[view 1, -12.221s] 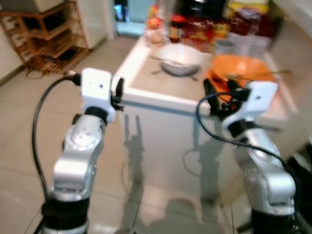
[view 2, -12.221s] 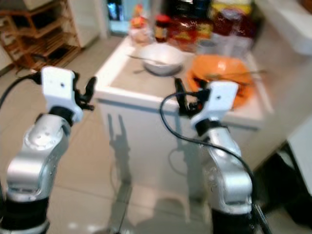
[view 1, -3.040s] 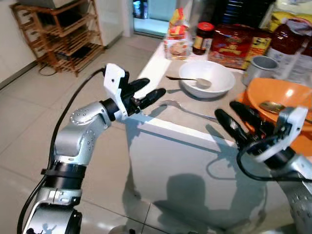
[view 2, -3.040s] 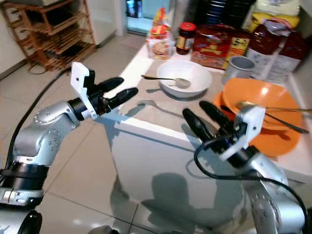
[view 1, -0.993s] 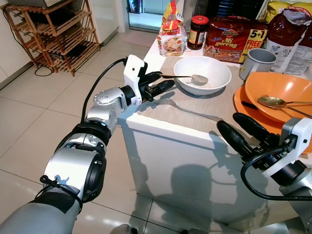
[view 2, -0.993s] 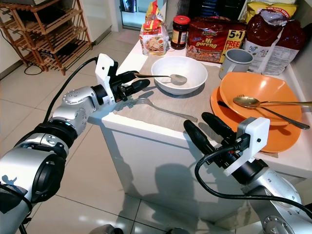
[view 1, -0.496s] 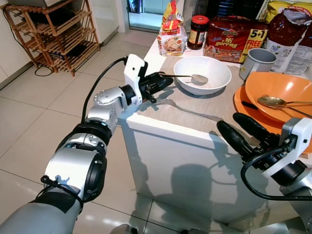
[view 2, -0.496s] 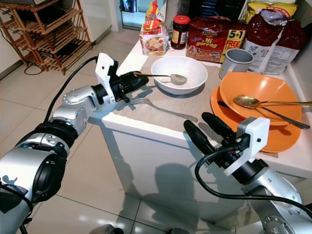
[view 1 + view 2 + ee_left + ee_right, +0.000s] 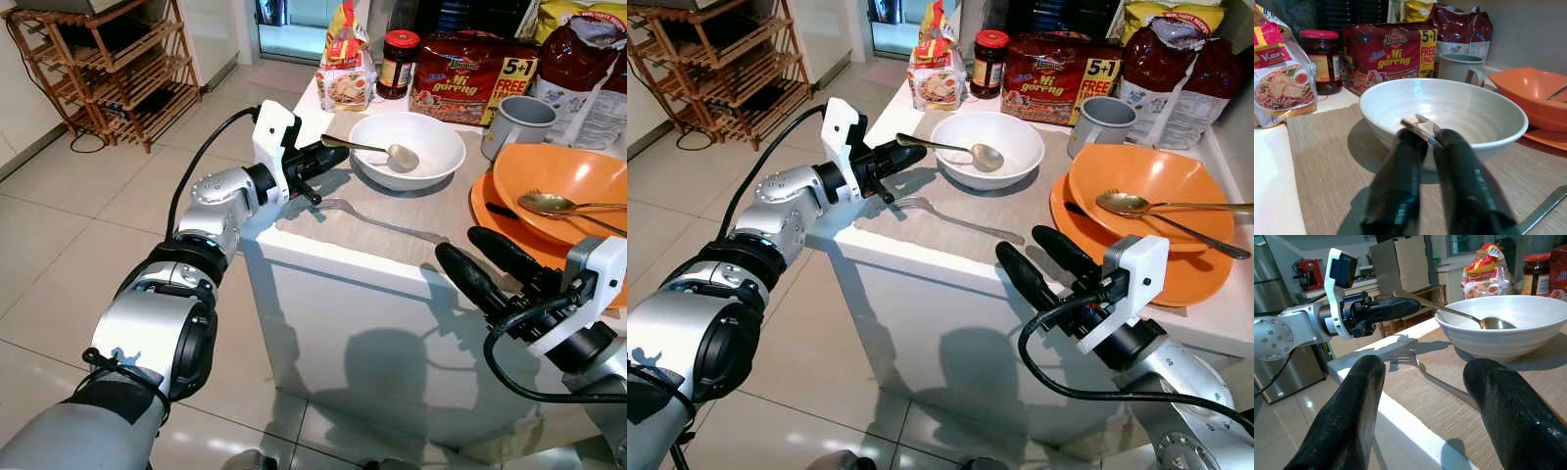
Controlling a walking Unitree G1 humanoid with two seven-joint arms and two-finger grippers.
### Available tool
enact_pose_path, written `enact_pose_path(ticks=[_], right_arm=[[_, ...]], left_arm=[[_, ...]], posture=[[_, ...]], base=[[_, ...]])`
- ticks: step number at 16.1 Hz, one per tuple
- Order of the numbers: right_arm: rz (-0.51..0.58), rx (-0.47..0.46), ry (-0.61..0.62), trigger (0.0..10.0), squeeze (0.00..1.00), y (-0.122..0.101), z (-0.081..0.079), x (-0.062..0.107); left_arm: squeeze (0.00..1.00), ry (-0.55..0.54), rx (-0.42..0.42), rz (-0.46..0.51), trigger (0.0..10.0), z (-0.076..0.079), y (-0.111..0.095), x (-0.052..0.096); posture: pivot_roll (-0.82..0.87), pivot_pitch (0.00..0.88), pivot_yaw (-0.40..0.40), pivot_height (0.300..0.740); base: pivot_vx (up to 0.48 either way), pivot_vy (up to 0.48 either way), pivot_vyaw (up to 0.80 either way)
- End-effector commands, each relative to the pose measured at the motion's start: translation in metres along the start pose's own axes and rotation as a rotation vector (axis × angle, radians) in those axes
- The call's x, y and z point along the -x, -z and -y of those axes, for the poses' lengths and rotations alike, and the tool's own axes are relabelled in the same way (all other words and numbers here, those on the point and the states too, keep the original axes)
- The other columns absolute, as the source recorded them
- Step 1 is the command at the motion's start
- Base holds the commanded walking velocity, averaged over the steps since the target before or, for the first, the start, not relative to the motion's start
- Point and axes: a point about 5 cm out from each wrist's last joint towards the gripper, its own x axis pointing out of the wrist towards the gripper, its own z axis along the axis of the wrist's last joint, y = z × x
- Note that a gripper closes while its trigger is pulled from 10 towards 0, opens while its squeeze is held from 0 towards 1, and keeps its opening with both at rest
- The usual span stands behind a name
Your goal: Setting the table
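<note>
Spoon (image 9: 377, 150) is pinched by its handle in my left gripper (image 9: 328, 155), bowl end over the bowl (image 9: 421, 147). I'd lift level, clearing the rim. Right gripper (image 9: 485, 264) waits spread, empty.

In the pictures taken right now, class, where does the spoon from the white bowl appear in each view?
Left eye: spoon over the white bowl, in the left gripper.
Right eye: spoon, same place.
Left wrist: handle end between the fingers.
Right wrist: spoon crossing the rim.
Shared landmark: white bowl.
</note>
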Motion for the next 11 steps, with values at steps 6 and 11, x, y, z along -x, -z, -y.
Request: enact_pose_path(ticks=[6, 11], right_arm=[[0.0, 0.016, -0.012, 10.0, 0.0, -0.001, 0.0, -0.002], [0.006, 0.013, -0.03, 10.0, 0.0, 0.001, 0.001, -0.008]], left_arm=[[0.0, 0.009, 0.0, 0.075, 0.0, -0.004, -0.012, 0.002], [0.0, -0.022, 0.027, 0.133, 0.0, -0.009, -0.014, 0.01]], posture=[[-0.13, 0.039, 0.028, 0.74], [-0.11, 0.032, 0.019, 0.74]], base=[[0.0, 0.0, 0.0], [0.0, 0.0, 0.0]])
